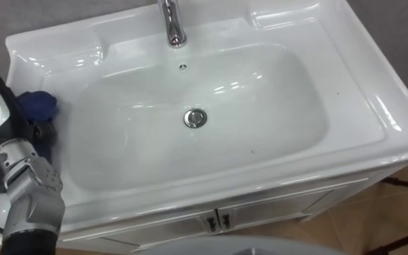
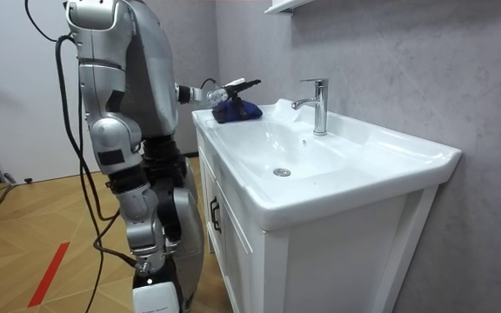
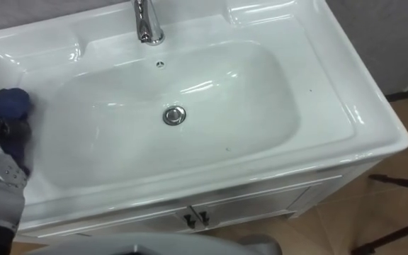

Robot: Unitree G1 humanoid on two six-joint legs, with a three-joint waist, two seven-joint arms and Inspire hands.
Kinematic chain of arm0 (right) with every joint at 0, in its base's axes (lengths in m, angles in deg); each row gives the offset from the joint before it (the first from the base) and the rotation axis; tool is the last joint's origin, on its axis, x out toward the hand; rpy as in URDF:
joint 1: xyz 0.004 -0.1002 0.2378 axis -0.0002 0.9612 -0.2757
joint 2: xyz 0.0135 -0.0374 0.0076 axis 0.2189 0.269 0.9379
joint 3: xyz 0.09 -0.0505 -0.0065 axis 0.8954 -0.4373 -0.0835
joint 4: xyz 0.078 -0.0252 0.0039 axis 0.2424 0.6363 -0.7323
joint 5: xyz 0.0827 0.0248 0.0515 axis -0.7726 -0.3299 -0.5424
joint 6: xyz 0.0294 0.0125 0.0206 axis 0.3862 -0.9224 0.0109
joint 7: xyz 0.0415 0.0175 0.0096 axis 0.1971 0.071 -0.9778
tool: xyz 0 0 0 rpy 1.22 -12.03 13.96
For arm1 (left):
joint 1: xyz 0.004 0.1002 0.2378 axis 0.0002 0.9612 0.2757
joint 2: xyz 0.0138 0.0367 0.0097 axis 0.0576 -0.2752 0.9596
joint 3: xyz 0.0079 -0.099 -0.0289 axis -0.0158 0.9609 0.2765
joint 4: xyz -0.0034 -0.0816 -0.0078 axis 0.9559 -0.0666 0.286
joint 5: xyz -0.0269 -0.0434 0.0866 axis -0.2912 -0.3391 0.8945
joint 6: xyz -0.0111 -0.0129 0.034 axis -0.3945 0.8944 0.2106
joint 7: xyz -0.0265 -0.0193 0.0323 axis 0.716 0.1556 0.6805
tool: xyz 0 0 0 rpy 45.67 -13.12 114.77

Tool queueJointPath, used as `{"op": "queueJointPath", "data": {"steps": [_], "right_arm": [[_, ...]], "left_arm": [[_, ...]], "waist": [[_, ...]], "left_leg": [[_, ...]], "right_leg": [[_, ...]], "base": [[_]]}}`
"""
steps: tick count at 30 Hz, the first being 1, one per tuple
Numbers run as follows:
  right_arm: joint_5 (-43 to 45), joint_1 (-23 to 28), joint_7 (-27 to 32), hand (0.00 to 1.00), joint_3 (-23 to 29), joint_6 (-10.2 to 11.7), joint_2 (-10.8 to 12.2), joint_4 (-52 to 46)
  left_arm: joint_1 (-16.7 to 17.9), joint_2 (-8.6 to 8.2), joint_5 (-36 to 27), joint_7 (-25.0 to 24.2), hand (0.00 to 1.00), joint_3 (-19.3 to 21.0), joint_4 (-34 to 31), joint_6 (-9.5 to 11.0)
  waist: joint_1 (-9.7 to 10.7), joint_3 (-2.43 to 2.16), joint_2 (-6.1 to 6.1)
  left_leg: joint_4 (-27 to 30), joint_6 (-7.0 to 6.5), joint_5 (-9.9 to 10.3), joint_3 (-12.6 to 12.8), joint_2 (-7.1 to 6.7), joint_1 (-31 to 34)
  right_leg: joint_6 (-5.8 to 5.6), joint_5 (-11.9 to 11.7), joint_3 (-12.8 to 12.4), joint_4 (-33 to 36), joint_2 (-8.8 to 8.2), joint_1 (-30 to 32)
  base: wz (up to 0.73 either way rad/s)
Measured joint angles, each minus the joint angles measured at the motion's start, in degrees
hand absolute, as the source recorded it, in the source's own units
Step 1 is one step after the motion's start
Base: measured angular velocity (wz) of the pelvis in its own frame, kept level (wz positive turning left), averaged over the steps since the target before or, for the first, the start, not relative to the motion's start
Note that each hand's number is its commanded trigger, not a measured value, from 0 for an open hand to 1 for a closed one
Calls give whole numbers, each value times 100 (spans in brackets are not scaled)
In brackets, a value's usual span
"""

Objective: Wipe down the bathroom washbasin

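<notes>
The blue cloth [image 1: 37, 105] lies bunched on the basin's [image 1: 353, 113] left ledge, outside the bowl and near its rim. The left hand [image 2: 230, 89] is right at the cloth, reaching in from the robot's left side. It is open and does not grip the cloth.

The bowl is glossy and bare, with no foam, streaks or puddles we can make out, so the surface gives us no sign of which parts have been wiped. With the cloth off to the side, we judge that the wiping proper is all left to do: the bowl's floor, its sloping walls and the flat ledges around them.

There is plenty of room to move. The bowl is wide and shallow and nothing stands in it. The drain [image 1: 195, 117] sits at its middle and the small overflow hole [image 1: 183, 66] in the rear wall. The one obstacle is the chrome faucet [image 1: 172, 25] at the rear centre, whose spout hangs over the back of the bowl. Strokes there have to pass under it or around it.

The grey wall [image 2: 390, 61] closes off the far side. At the front and right rims the ledge ends in open air above the cabinet doors [image 1: 261, 209] and the floor. A cloth pushed past those rims would, we think, drop off.
</notes>
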State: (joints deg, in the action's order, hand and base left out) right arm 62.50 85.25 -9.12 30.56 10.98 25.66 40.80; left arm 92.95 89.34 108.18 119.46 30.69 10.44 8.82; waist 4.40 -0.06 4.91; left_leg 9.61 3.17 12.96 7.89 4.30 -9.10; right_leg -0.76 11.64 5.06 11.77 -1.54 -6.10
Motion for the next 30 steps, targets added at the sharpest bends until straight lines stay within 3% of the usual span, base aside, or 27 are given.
{"op": "queueJointPath", "data": {"steps": [4, 8, 11, 14, 25, 30], "right_arm": [[-66, 5, 27, 0, -6, 37, 7, 17], [-99, -20, -10, 0, -7, 38, 41, 6], [-101, -11, -77, 0, -5, 39, 40, -4], [-103, -11, -161, 0, -5, 37, 39, -5], [-82, -14, -225, 0, -1, 44, 40, -35], [-37, 10, -222, 0, 66, 44, 40, -41]], "left_arm": [[0, 0, -730, 9, 0, -132, -70, 62], [-3, -37, -2258, -167, 0, -169, -352, 126], [-5, -37, -3026, -419, 0, -172, -374, 155], [-15, -36, -3475, -566, 0, -176, -457, 182], [-193, -36, -3647, -914, 0, -177, -489, 193], [-213, -35, -3626, -845, 0, -145, -1019, 242]], "waist": [[17, 12, 34], [18, 40, -12], [24, 42, -18], [26, 46, -25], [19, 47, -27], [1, 18, -7]], "left_leg": [[-9, 0, 0, -1, 0, -18], [-9, 0, 0, -7, -4, -36], [-8, 0, 0, -4, -6, -61], [-6, 0, 0, -4, -5, -76], [-7, 0, 0, -6, -5, -93], [-6, -1, 0, -21, -6, -45]], "right_leg": [[0, 0, 9, -7, -1, -29], [-6, 4, 15, -8, -5, -53], [-10, 8, 12, -17, -6, -63], [-11, 8, 13, -14, -5, -45], [-11, 8, -11, -20, 3, -69], [-11, 8, -12, 6, 2, 7]], "base": [[0], [0], [0], [0], [0], [-1]]}}
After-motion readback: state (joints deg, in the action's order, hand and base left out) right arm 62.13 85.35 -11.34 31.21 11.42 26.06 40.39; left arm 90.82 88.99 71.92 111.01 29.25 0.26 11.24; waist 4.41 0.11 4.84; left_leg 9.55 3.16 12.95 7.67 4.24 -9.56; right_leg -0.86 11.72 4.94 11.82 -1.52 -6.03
